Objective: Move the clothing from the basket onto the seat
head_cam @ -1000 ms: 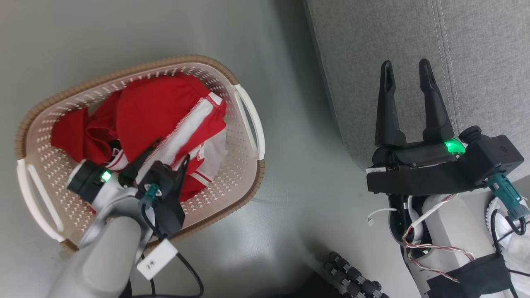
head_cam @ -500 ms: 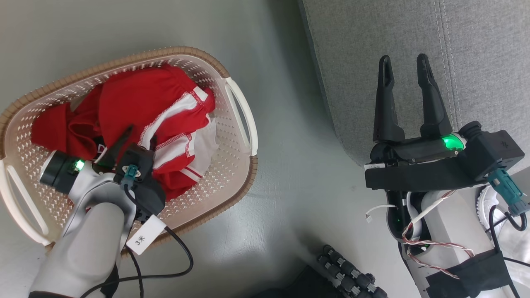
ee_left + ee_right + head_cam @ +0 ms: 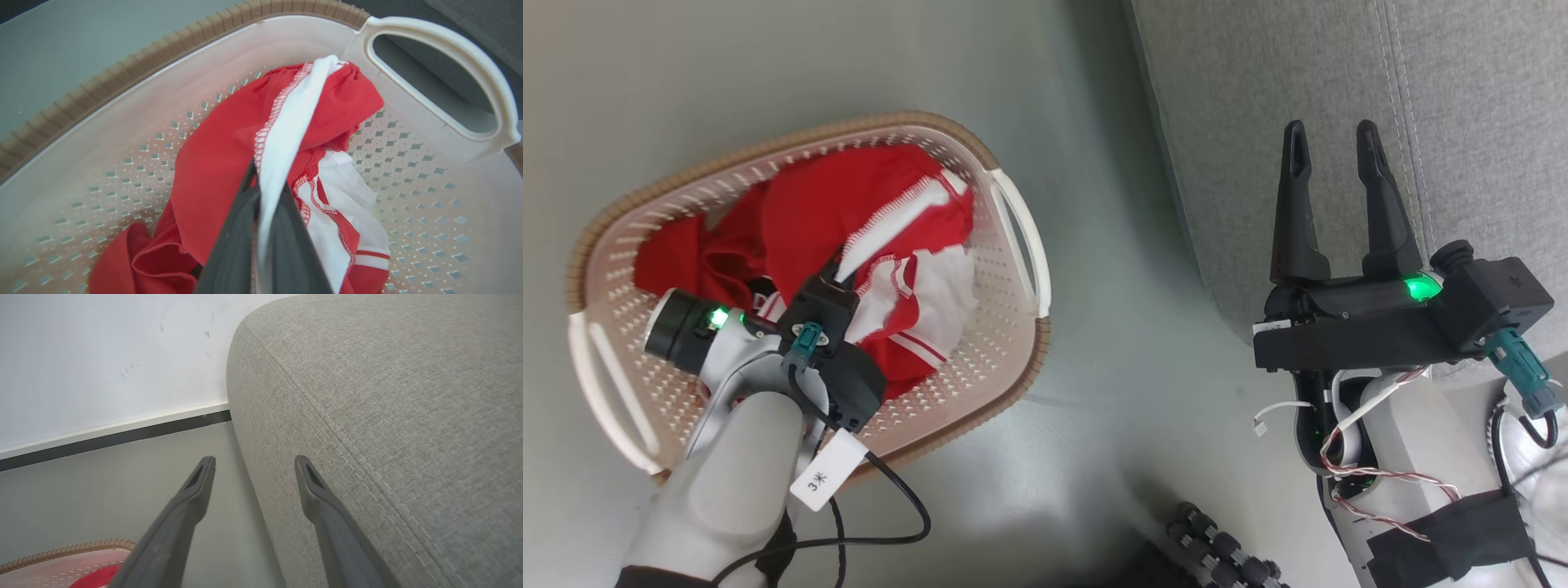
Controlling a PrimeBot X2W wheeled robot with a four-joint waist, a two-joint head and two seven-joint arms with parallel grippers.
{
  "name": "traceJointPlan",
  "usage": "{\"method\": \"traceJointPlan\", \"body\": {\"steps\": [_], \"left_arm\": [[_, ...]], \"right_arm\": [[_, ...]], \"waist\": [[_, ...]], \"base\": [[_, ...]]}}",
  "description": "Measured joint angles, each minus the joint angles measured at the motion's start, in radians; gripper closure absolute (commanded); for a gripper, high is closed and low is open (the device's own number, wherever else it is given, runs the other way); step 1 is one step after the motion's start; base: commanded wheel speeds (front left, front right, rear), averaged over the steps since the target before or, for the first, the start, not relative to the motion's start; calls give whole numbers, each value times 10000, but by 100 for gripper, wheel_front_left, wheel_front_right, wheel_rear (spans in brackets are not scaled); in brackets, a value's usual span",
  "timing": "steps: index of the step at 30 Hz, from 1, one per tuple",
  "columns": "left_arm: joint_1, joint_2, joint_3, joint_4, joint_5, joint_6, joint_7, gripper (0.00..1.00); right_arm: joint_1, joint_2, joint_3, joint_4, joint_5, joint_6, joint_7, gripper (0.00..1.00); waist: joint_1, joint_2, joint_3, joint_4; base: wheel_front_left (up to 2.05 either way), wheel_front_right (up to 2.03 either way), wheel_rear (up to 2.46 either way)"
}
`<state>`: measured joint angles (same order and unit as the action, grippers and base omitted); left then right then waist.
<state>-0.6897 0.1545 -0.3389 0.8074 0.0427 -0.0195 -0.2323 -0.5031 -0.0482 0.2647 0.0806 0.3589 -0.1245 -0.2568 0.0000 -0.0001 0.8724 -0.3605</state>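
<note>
Grey floor [image 3: 768, 57]; left fingers [image 3: 233, 253] pinch clothing [image 3: 833, 204] inside basket [image 3: 1013, 347].

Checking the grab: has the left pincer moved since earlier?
Yes: the left pincer edged toward the far rim of the basket and shut on the clothing.

Bare grey floor [image 3: 1119, 367] runs open from 12 to 6 o'clock, between the basket [image 3: 1001, 351] at 9 and the seat [image 3: 1258, 98] at 2 o'clock. The basket's perforated wall rings the clothing [image 3: 817, 204] on every side; its top stands open.
</note>
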Motion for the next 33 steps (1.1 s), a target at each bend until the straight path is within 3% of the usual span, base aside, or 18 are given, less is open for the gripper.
{"method": "traceJointPlan", "body": {"steps": [17,33], "left_arm": [[449,-589,79,-499,-926,-523,-173,100],[1520,-579,384,-2061,-1580,-786,-174,100]], "right_arm": [[122,-4,-508,1333,-673,4,2,0],[700,-44,-844,2472,-989,293,2,0]], "waist": [[0,0,-1677,873],[-2,0,-3991,1656]], "base": [[0,0,0],[0,0,0]]}}
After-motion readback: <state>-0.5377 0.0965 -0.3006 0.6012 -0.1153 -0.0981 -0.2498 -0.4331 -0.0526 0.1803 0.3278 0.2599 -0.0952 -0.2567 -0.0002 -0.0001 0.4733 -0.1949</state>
